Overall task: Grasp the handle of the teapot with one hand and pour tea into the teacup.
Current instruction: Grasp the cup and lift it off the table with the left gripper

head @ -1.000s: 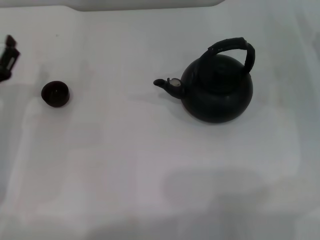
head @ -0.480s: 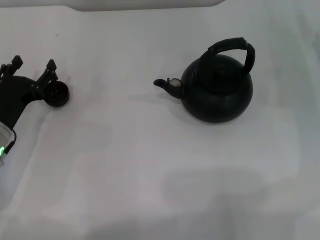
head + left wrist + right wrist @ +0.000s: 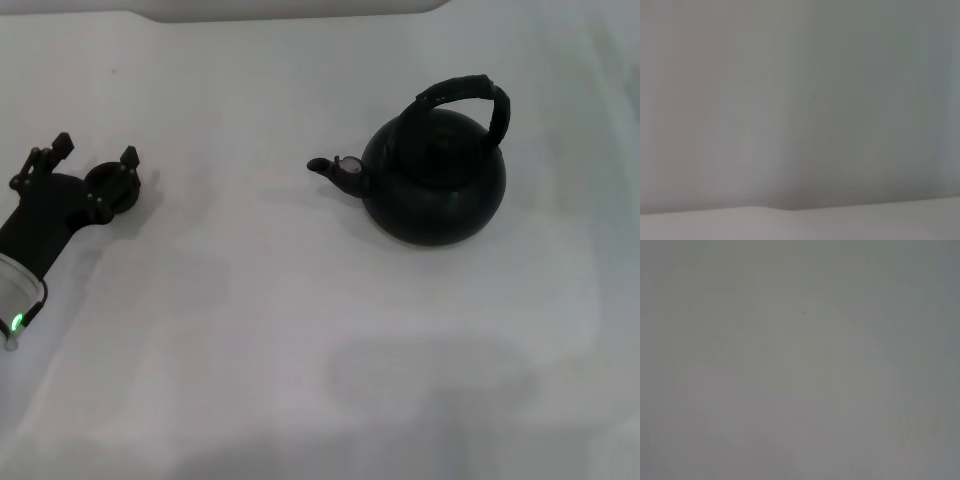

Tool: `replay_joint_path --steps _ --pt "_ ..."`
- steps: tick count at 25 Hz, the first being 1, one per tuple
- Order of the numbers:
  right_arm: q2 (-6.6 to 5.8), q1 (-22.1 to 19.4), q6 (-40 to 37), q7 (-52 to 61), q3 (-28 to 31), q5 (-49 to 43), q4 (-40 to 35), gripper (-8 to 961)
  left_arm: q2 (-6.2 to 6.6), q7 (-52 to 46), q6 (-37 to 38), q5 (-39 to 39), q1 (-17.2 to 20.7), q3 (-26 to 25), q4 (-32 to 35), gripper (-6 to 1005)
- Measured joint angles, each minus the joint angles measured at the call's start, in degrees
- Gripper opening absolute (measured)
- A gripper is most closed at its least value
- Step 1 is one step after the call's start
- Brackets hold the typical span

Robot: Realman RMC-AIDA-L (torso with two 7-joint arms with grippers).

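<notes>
The black teapot (image 3: 435, 180) stands upright on the white table, right of centre, with its spout (image 3: 330, 168) pointing left. Its arched handle (image 3: 465, 93) loops over the top and nothing touches it. The small black teacup (image 3: 108, 180) sits far to the left, partly covered by my left gripper (image 3: 95, 150). That gripper reaches in from the left edge, open, with its two fingertips spread just beyond the cup. I cannot tell whether it touches the cup. No tea is in view. The right gripper is out of view, and both wrist views show only a blank pale surface.
The white table (image 3: 300, 330) stretches between cup and teapot with nothing on it. A pale raised edge (image 3: 290, 8) runs along the far side.
My left arm has come in from the left edge and moved right, so its open fingers now sit over the teacup. Teapot and cup have not moved.
</notes>
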Motion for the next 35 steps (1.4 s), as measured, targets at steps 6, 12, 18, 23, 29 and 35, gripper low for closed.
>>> replay_joint_path --steps 6,12,18,23,29,35 --pt "0.00 0.08 0.00 0.00 0.00 0.00 -0.09 785 0.00 0.00 1.40 0.11 0.11 0.00 0.00 867" --pt "0.00 0.09 0.00 0.00 0.00 0.00 -0.11 784 0.00 0.00 2.40 0.16 0.08 0.00 0.00 866" --pt "0.00 0.09 0.00 0.00 0.00 0.00 -0.12 784 0.08 0.00 3.28 0.21 -0.10 0.00 0.00 866" --pt "0.00 0.15 0.00 0.00 0.00 0.00 -0.21 784 0.09 0.00 4.61 1.20 -0.37 0.00 0.00 865" --pt "0.00 0.18 0.00 0.00 0.00 -0.01 -0.21 784 0.16 0.00 4.86 1.46 -0.42 0.00 0.00 864" --pt "0.00 0.18 -0.02 0.00 0.00 0.00 -0.21 784 0.18 0.00 5.23 1.51 -0.42 0.00 0.00 864"
